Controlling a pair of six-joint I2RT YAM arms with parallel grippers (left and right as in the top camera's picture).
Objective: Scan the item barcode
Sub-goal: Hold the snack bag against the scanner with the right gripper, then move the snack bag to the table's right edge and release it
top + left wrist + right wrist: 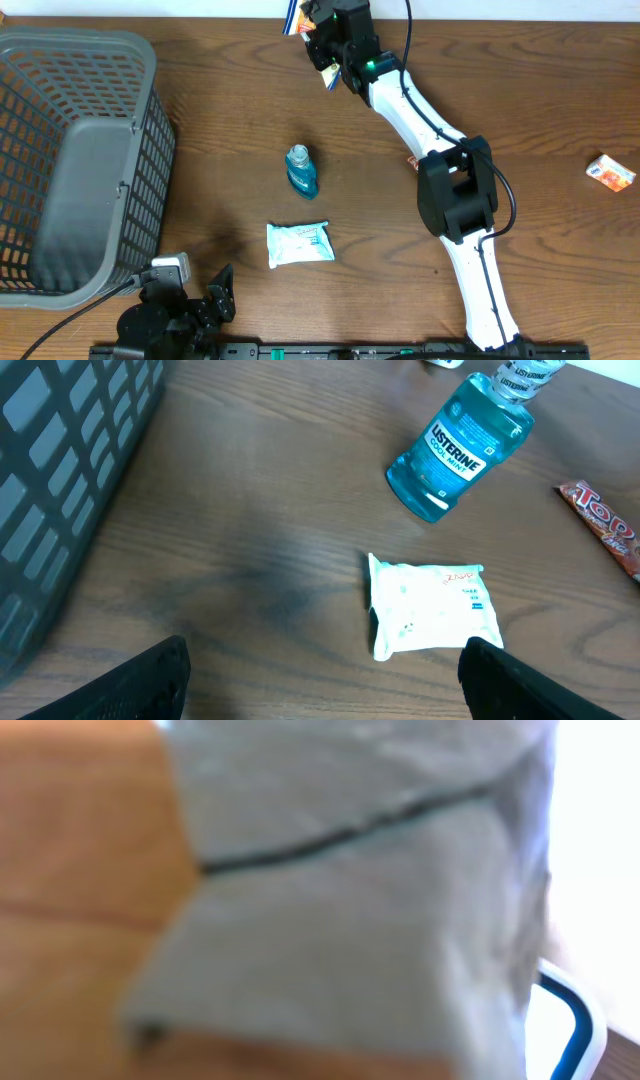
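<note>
filling the right wrist view, blurred and very close, is a silvery packet, the item to be scanned; the right gripper has its fingers clamped on it, out at the far edge of the table with the arm stretched long. i judge it is held out there to show its code to a reader, though no scanner shows in any view and no barcode can be read on the blurred face. a grey basket takes the whole left side, its wall a barrier to any sweep that way. the middle is open wood, loosely dotted: a blue mouthwash bottle standing upright, a white wipes pack just nearer the left gripper, whose fingers stand wide apart on nothing, low at the near edge and out of the way. a candy bar lies beside the right arm's elbow, and a small orange-and-white box sits well apart near the right edge.
</note>
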